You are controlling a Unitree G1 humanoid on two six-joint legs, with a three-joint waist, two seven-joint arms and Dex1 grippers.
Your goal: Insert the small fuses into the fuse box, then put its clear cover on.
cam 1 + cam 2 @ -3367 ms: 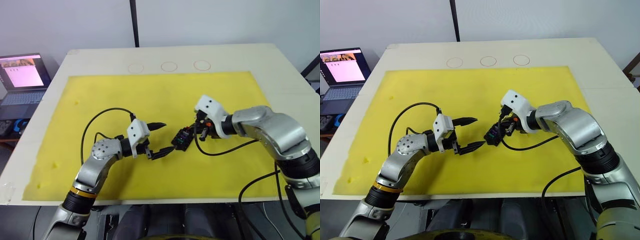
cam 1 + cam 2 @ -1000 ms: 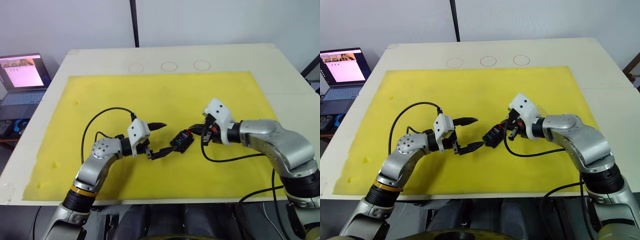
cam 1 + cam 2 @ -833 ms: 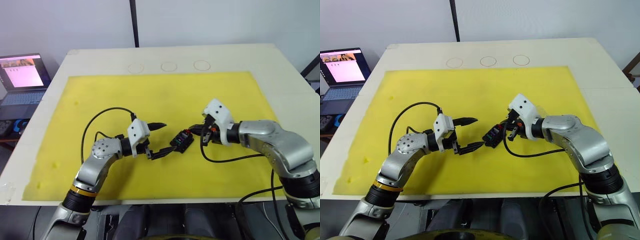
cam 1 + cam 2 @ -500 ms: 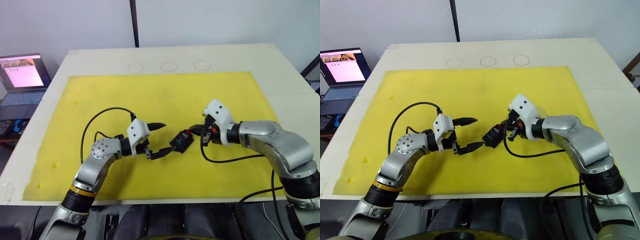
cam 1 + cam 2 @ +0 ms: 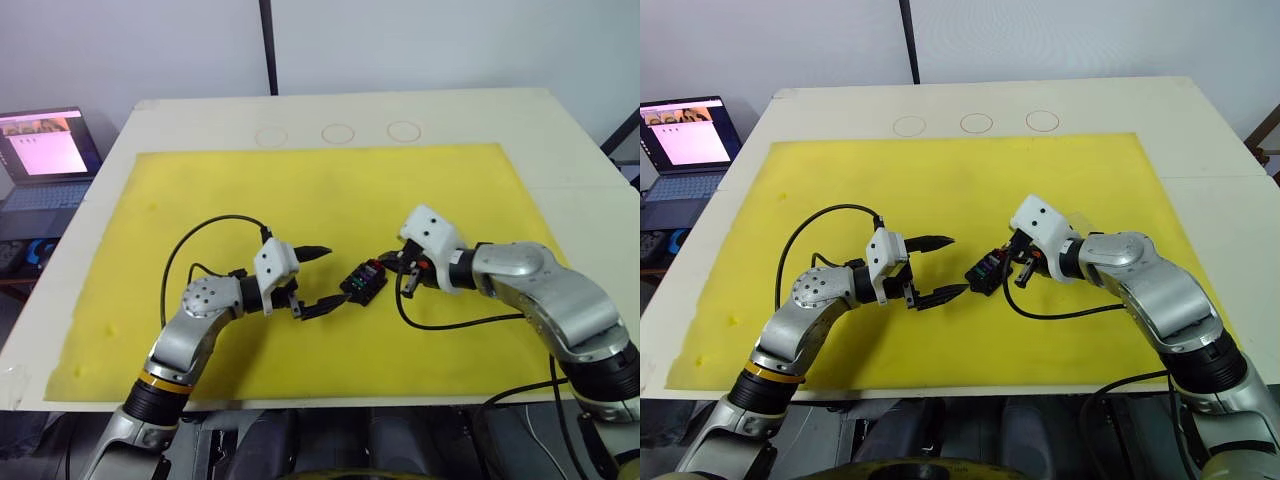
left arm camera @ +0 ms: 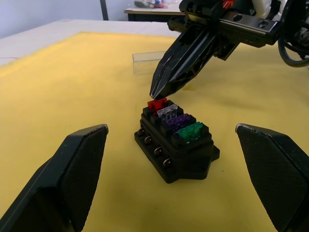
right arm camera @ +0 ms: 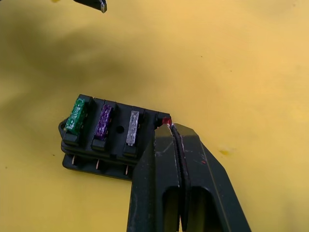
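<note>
The black fuse box (image 5: 362, 282) lies on the yellow mat (image 5: 200, 190) between both grippers. Its slots hold a green fuse (image 7: 76, 115), a purple fuse (image 7: 103, 121), a greyish fuse (image 7: 132, 127) and a red fuse (image 6: 157, 103) in a row. My right gripper (image 7: 171, 126) is shut, and its tip rests on the red fuse at the box's end. My left gripper (image 5: 322, 279) stands open just left of the box, one finger on either side and clear of it. The clear cover (image 6: 147, 63) lies on the mat beyond the box.
A laptop (image 5: 45, 150) sits off the table's left side. Three drawn circles (image 5: 338, 132) mark the bare tabletop behind the mat. Black cables loop from both wrists over the mat.
My right gripper has shifted only slightly and is still at the box's red fuse. The left arm and the box have not moved.
</note>
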